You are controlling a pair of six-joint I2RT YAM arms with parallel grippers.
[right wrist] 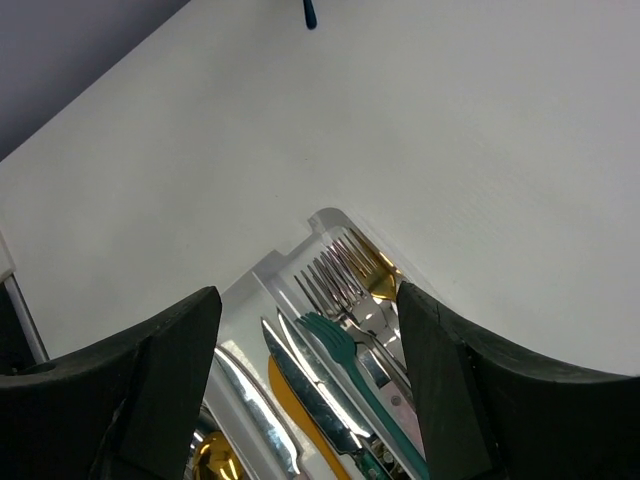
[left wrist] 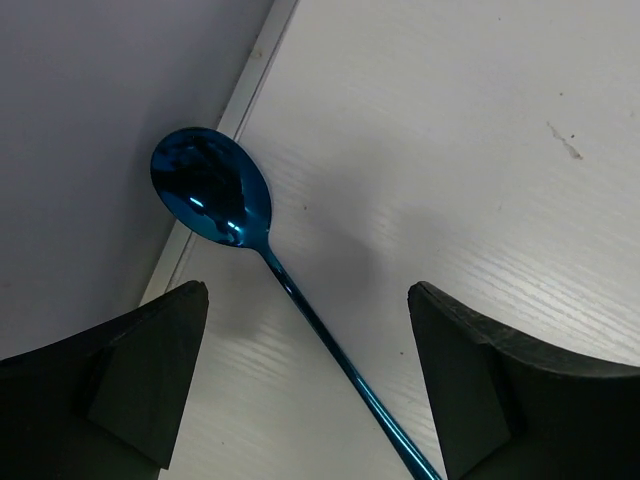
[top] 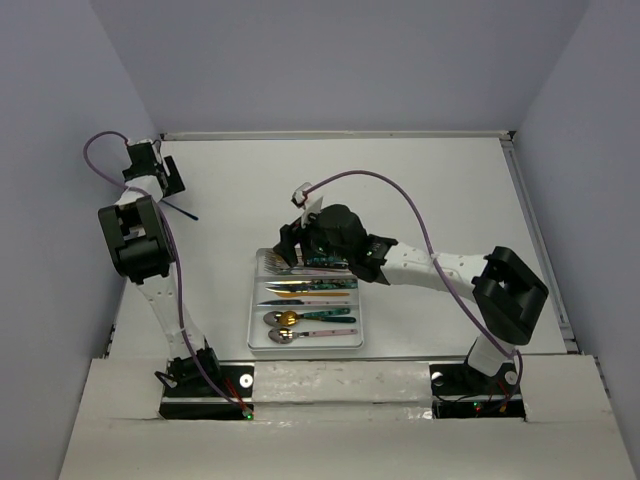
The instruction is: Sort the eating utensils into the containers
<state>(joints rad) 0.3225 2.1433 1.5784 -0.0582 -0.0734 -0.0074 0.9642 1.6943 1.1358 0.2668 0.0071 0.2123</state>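
Note:
A blue spoon [left wrist: 210, 187] lies on the white table by the left wall, its thin handle running between the fingers of my left gripper [left wrist: 308, 290]. That gripper is open and just above the spoon, not touching it. From above, the spoon [top: 182, 210] is a dark line near the left gripper [top: 168, 188]. The white tray [top: 252, 330] holds forks [right wrist: 350, 270] and a teal fork [right wrist: 325, 330] in the far compartment, knives [right wrist: 290, 370] in the middle one and spoons [top: 285, 319] in the near one. My right gripper [right wrist: 308, 295] is open and empty above the forks' end.
The table's raised left edge [left wrist: 250, 80] runs next to the spoon's bowl, with the grey wall behind it. The right arm [top: 430, 270] reaches across the table from the right over the tray's far side. The spoon's handle tip [right wrist: 310, 12] shows far off in the right wrist view.

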